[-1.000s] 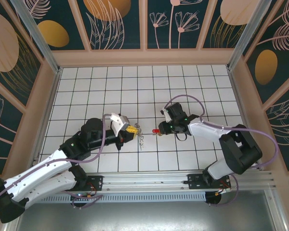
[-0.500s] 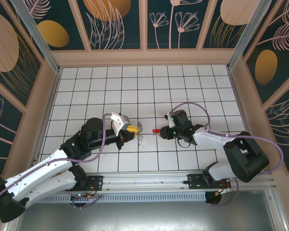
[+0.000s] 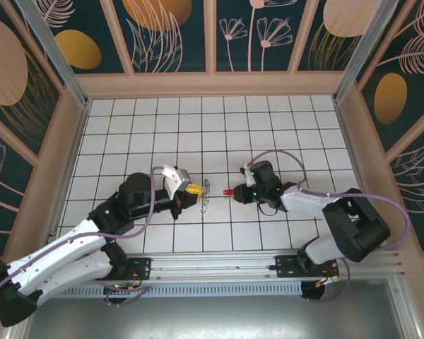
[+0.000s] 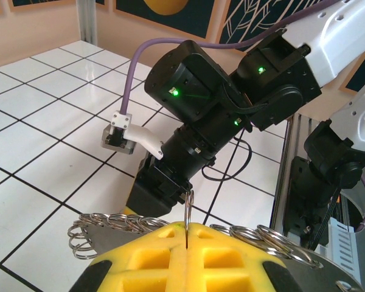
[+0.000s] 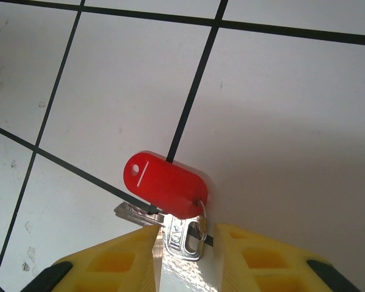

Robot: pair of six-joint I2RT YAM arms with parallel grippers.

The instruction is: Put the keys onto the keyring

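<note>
Two jaws of the right gripper stand partly apart astride the red-tagged key, not clamping it; the left gripper pinches the keyring tight. Closing off-centre could flick the key aside.

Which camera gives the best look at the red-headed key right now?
Right wrist: the red-headed key sits close and sharp in mid-frame. Its red head, small slot and silvery metal part are all clear, lying between the yellow fingertips of the right tool. Top external shows it as a mere red speck at that tool's tip.
</note>
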